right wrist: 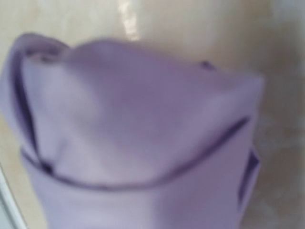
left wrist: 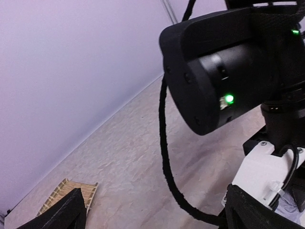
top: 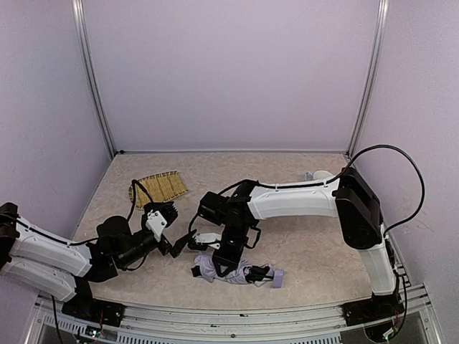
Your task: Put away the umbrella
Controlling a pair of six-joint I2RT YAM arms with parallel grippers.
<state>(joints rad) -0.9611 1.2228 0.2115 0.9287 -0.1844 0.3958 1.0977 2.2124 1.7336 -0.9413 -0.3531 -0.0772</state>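
There is one umbrella, one woven straw tray, and two arms over a single speckled table. The umbrella lies collapsed on the table near the front edge, about mid-width. Its pale lavender fabric is bunched at the left end, black parts show in the middle, and its small lavender handle points right. It rests on the bare tabletop, well apart from the tray, which sits further back on the left with a black cable looping at its left edge. The right gripper points straight down onto the bunched fabric. From above its fingers are lost against the cloth. Its own camera shows only blurred lavender folds of the umbrella edged with dark seams, so I cannot tell whether it has closed on the cloth. The left gripper hovers well above the table, left of the umbrella, with its jaws spread wide and nothing between them. In its wrist view, one black fingertip stands at each bottom corner, the right arm's black housing with two green lights fills the upper right, and a corner of the tray shows. One small white object, too small to identify, sits at the back right.
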